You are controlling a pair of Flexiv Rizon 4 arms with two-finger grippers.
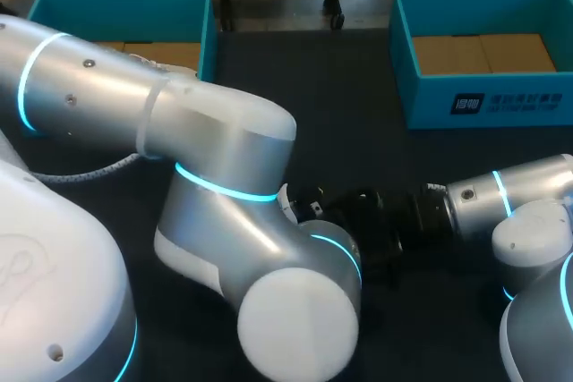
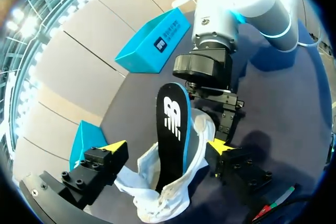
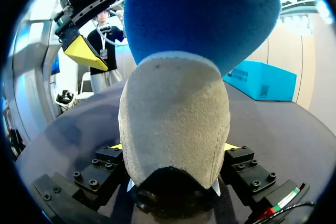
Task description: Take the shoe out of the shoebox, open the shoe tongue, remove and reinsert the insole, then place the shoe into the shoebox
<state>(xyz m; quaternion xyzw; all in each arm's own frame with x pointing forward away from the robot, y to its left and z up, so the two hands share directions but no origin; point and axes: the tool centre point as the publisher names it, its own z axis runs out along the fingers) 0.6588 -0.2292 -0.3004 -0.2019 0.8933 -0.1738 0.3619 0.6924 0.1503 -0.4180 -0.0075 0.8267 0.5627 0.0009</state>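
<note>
Insole (image 3: 173, 103) between fingers of left hand

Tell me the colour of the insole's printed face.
Insole: black, white logo, blue edge; best in left wrist view.

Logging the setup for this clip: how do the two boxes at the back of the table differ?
The left box is partly hidden behind the left arm; the right box is unobstructed. The right box shows a dark label on its front wall; none shows on the left box. Both are teal, open-topped and brown inside.
</note>
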